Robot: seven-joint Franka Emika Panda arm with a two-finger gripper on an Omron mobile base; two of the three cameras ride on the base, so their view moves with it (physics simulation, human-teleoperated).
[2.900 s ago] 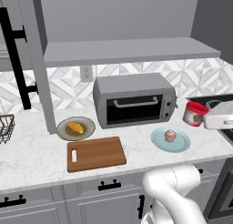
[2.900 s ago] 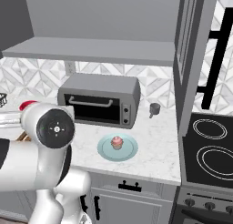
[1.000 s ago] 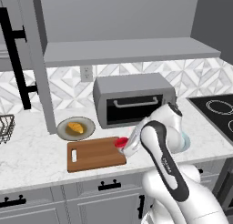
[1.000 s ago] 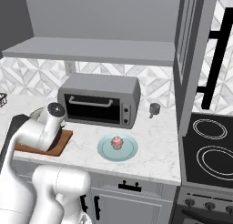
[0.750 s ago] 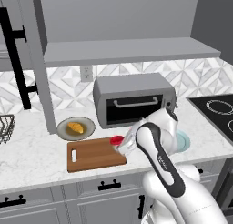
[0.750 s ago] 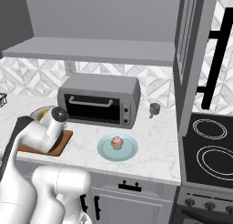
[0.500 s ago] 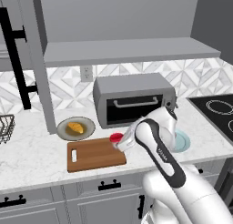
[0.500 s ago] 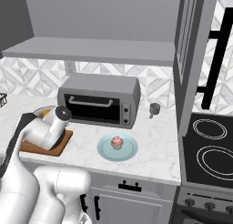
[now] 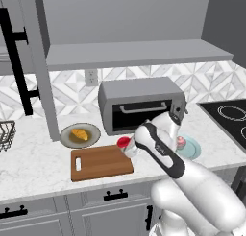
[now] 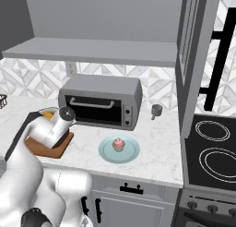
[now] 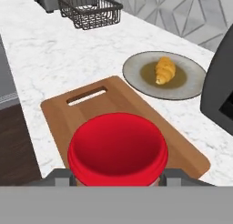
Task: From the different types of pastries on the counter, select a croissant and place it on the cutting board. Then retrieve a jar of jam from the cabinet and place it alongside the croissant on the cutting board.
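In the left base view, your gripper (image 9: 129, 147) is clamped on the jar of jam (image 9: 125, 144), hanging over the cutting board (image 9: 101, 162). In the hand view, the jar (image 11: 117, 151) looks rigid, smooth, probably slippery: grip its sides squarely.

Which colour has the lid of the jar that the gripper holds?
The lid is red; the hand view shows it best.
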